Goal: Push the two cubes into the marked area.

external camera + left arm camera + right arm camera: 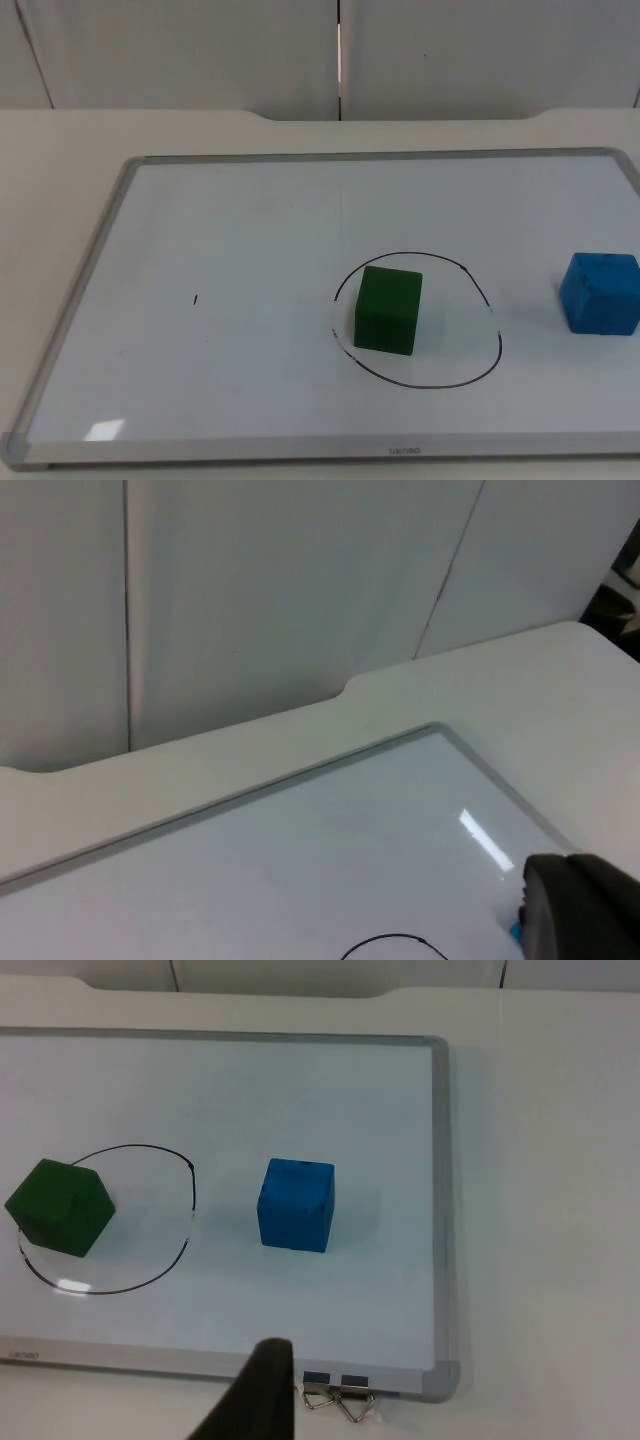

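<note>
1. My main worry is the blue cube (599,292): a push off its centre would turn it, and it could slide past the ring (417,318) instead of into it.
2. A push too hard could drive blue into the green cube (388,310) and knock green out over the line; green sits inside the ring, close to its left side.
3. Blue lies outside the ring, near the board's (150,220) right edge, well apart from green.
4. From the right wrist I look down on blue from the board's near right corner, by two clips (335,1392); the right gripper hangs back from it.
5. The left arm is moving near the board's far side.
6. The left gripper is shut; I cannot tell the right one's finger state.
</note>
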Controlling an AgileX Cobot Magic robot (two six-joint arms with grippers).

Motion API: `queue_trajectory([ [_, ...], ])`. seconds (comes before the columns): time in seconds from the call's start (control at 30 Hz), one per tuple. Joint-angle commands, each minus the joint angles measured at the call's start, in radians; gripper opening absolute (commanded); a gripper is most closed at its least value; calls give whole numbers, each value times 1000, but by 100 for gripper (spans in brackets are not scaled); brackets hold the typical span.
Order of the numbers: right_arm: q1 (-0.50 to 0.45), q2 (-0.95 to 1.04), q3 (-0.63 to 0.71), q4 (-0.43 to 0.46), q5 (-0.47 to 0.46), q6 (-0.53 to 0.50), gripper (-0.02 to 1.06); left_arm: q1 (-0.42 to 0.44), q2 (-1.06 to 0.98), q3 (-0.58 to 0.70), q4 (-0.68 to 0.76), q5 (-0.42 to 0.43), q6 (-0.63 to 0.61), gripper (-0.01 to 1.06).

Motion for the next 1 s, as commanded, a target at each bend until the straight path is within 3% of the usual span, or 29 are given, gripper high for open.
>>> queue_trajectory([
  [0.0, -5, -4, 1, -1, -5, -3, 105, 2, -47, 26, 70, 14, -68, 0],
  [0.33, -5, -4, 1, -1, -5, -3, 105, 2, -288, 189, 165, 31, -151, 0],
  [0.57, -5, -4, 1, -1, -5, -3, 105, 2, -442, 207, 419, 152, -356, 0],
  [0.63, -5, -4, 1, -1, -5, -3, 105, 2, -502, 207, 541, 224, -461, 0],
  [0.8, -5, -4, 1, -1, -5, -3, 105, 2, -589, 207, 724, 345, -584, 0],
  [0.97, -5, -4, 1, -1, -5, -3, 105, 2, -677, 207, 775, 386, -615, 0],
])
